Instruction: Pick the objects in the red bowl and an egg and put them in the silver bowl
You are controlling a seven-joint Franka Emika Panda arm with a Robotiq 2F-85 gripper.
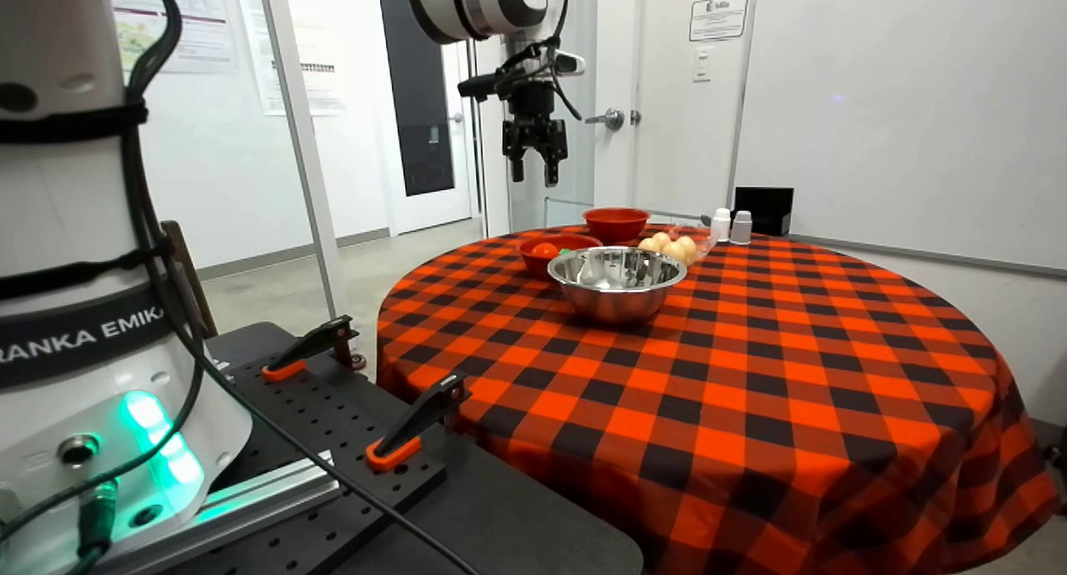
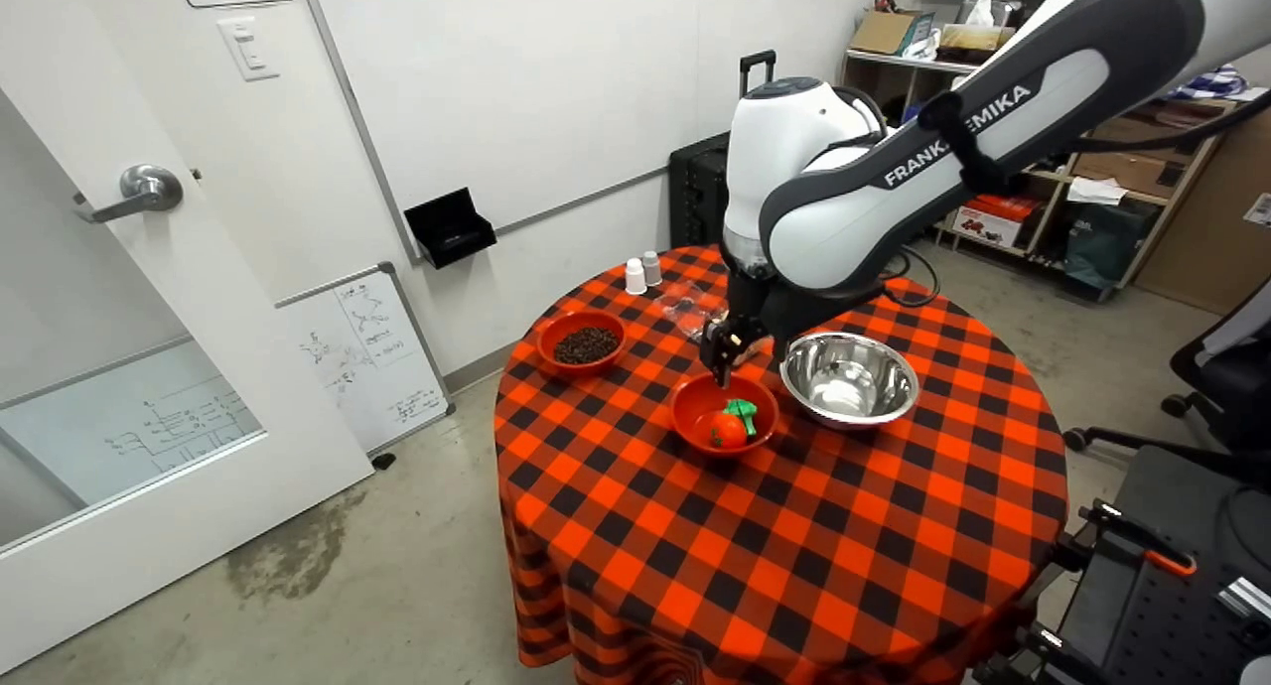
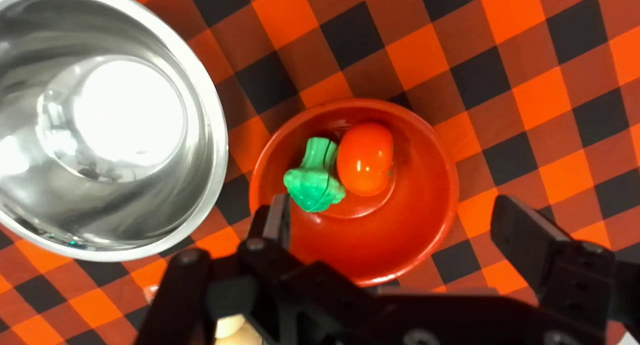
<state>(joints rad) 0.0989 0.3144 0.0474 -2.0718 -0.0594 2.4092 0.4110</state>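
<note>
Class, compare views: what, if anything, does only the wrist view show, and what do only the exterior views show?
Only wrist view: no extra identifiable object, just a close look from above.
Only exterior views: robot arm, whiteboard, door handle and, in an exterior view, dark pellets.
Shared: silver bowl, red bowl holding tomato and broccoli, eggs, partly hidden, open jaws, checked tablecloth.

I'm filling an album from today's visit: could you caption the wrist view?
Past the open jaws, a green broccoli and a tomato share a red bowl beside a silver bowl.
</note>
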